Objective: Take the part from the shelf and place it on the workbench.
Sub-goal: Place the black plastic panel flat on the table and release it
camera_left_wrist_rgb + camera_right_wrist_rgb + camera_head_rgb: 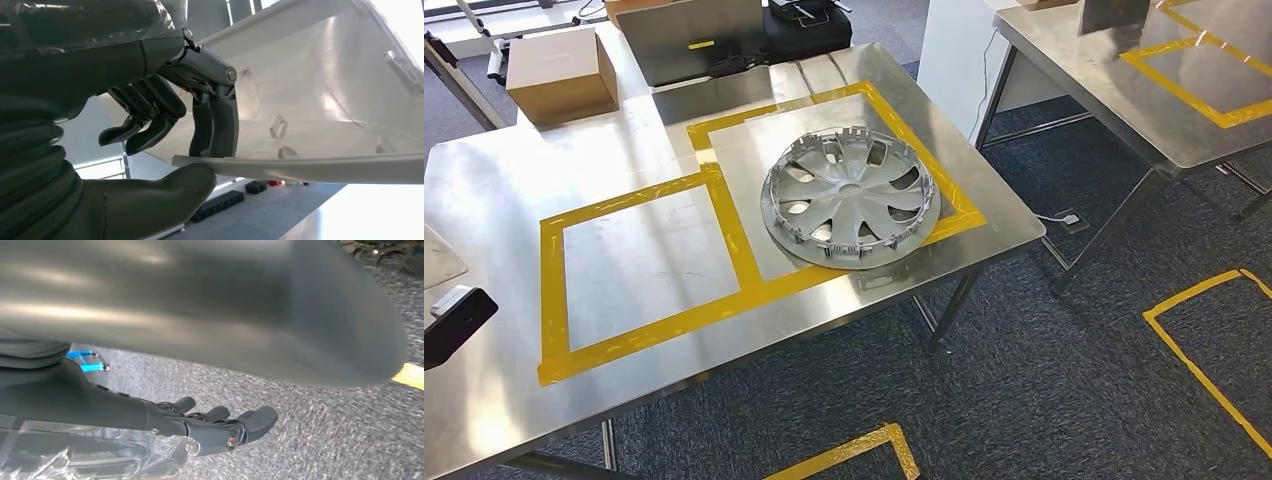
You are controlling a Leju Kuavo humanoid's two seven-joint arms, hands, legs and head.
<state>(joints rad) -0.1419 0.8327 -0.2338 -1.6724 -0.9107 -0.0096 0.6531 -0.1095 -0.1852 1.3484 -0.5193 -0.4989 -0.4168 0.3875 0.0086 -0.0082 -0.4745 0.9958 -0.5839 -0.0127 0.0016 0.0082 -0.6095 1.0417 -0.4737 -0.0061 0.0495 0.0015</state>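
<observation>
In the left wrist view my left hand (170, 130) pinches the thin rim of a pale plastic part (320, 110) between its thumb and two fingers (220, 125); the other fingers curl free beside them. Small clips show on the part's inner wall. A silver wheel cover (851, 197) lies flat on the steel workbench (674, 330), inside the right-hand yellow taped square (724, 215), with no hand near it. The left taped square holds nothing. In the right wrist view my right hand (225, 427) hangs over grey carpet, fingers stretched out and holding nothing.
A cardboard box (561, 72) and a dark case (704, 35) stand at the bench's far edge. A second steel table (1124, 90) with yellow tape stands to the right across a carpeted gap. Yellow tape marks (1199, 350) line the floor.
</observation>
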